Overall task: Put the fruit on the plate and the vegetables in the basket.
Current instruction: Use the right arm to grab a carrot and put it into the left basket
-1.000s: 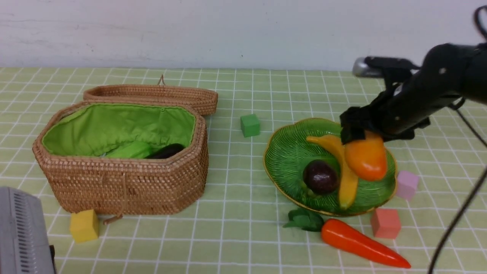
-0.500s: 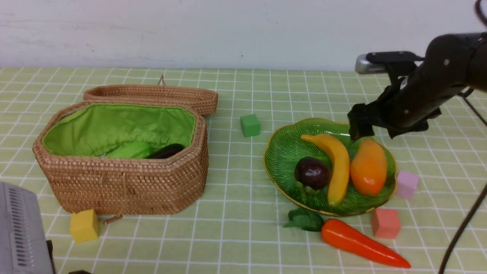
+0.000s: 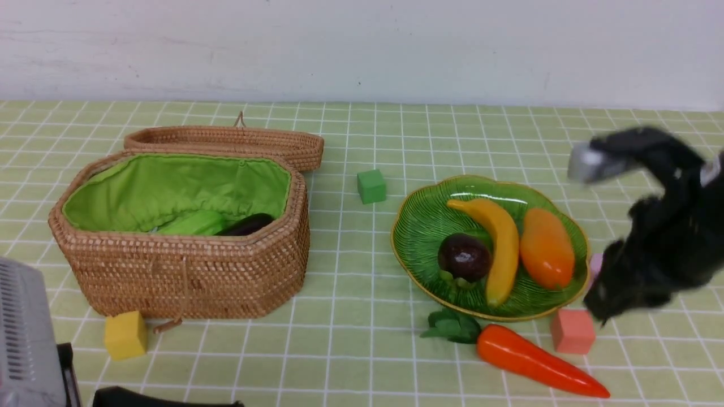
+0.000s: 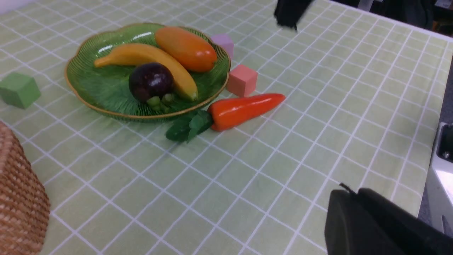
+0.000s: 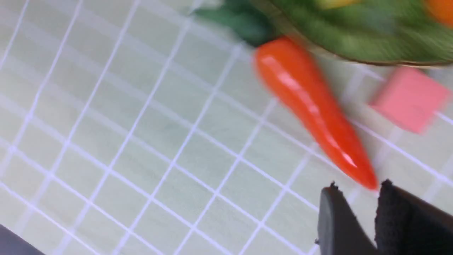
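Pointing near-right, the carrot (image 3: 537,359) slants (right hand (image 5: 359,183) barely open, left hand (image 4: 351,188) closed).

Ribbed green plate (image 3: 421,243), orange-red carrot (image 3: 537,362), yellow banana (image 3: 503,243)

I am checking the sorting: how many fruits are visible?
3, all on the plate: banana, mango, round purple fruit. The basket's floor is partly hidden.
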{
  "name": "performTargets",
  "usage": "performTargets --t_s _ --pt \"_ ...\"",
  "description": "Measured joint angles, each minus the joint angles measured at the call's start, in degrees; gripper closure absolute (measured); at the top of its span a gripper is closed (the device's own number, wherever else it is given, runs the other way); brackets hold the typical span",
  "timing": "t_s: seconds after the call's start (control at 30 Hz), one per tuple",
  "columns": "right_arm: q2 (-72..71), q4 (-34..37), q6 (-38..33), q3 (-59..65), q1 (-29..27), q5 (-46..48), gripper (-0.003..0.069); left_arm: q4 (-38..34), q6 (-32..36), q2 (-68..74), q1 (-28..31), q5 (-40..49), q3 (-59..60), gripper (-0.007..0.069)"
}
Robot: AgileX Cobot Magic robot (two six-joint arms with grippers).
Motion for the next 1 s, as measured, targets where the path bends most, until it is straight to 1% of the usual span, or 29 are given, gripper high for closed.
performTargets --t_s 0.03,0.07,0.13,0.17,0.2,0.23,0.3,0.33,0.37,0.4,0.43,0.57,0.83,1.0 --pt "-0.31 0.23 -1.42 0.55 0.44 -1.19 0.0465 0.00 0.00 0.00 0.00 0.00 -0.06 0.0609" --pt "-0.69 0.60 -6.63 4.44 1.83 -5.47 0.0429 0.00 0.00 0.00 0.00 0.00 -0.07 0.0609" --pt "-0.53 0.67 -9.36 6.85 2.88 -7.68 0.0391 0.00 0.00 0.00 0.00 0.00 -0.07 0.0608" --pt "0.67 0.67 -12.93 9.58 4.32 -10.54 0.0329 0.00 0.00 0.00 0.00 0.00 -0.07 0.0608" --pt "0.85 0.67 -13.23 9.80 4.46 -10.81 0.0312 0.00 0.00 0.00 0.00 0.00 -0.07 0.0608" --pt "2.78 0.62 -15.29 11.20 5.89 -13.19 0.0236 0.00 0.00 0.00 0.00 0.06 -0.07 0.0608" --pt "5.07 0.62 -16.15 11.57 6.69 -15.17 0.0166 0.00 0.00 0.00 0.00 0.10 -0.07 0.0608" --pt "6.11 0.62 -16.36 11.57 6.83 -16.35 0.0146 0.00 0.00 0.00 0.00 0.16 -0.07 0.0608" --pt "7.57 0.27 -16.52 11.57 6.91 -18.13 0.0109 0.00 0.00 0.00 0.00 0.24 -0.13 0.0608" --pt "7.82 0.14 -16.52 11.57 6.91 -18.41 0.0109 0.00 0.00 0.00 0.00 0.33 -0.13 0.0608" --pt "9.64 -1.20 -16.58 11.57 6.91 -20.24 0.0085 -0.05 0.00 0.00 0.00 0.55 -0.13 0.0608" --pt "11.99 -4.11 -16.58 11.57 6.91 -21.42 0.0088 -0.05 0.00 0.00 0.00 2.08 -0.13 0.0608" --pt "12.14 -5.46 -16.58 11.57 6.91 -25.25 0.0120 -0.05 0.00 0.00 0.00 2.73 -0.13 0.0604" --pt "13.03 -6.11 -16.58 11.57 6.91 -26.79 0.0122 -0.05 0.00 0.00 0.00 2.73 -0.13 0.0606"
